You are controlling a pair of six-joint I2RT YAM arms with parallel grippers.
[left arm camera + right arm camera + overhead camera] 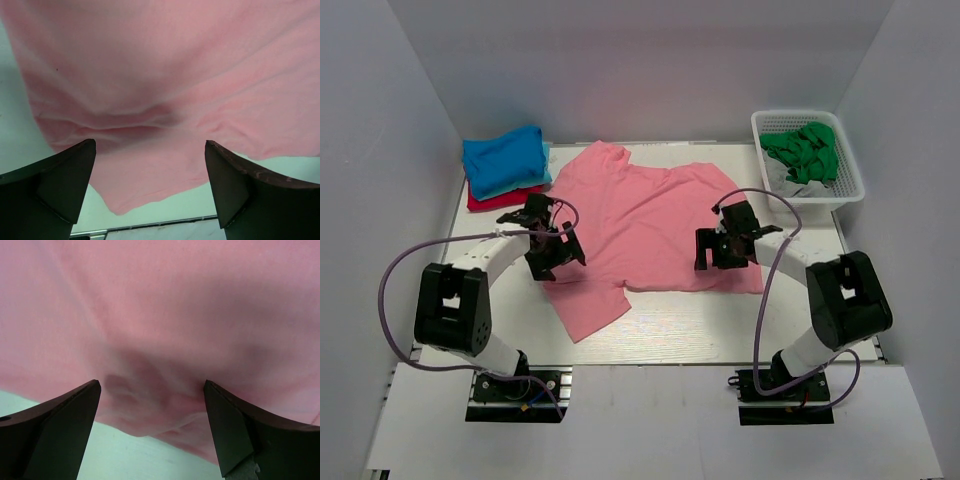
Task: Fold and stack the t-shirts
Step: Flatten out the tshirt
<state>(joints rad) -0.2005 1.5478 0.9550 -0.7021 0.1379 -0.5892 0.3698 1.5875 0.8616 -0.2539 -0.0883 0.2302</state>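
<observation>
A salmon-pink t-shirt [645, 225] lies spread and wrinkled on the white table [710, 325], neck towards the left. My left gripper [558, 262] is open and empty just above its left edge; the left wrist view shows the cloth [165, 85] and a corner of it between my open fingers [60, 182]. My right gripper [717, 252] is open and empty above the shirt's right side; the right wrist view shows bunched pink cloth [150, 340] near its edge. A folded stack at the back left holds a bright blue shirt [505, 155], a teal one below and a red one [485, 200] at the bottom.
A white basket [850, 185] at the back right holds crumpled green cloth [805, 150] and some white cloth. White walls close the table at the back and both sides. Purple cables loop beside both arms.
</observation>
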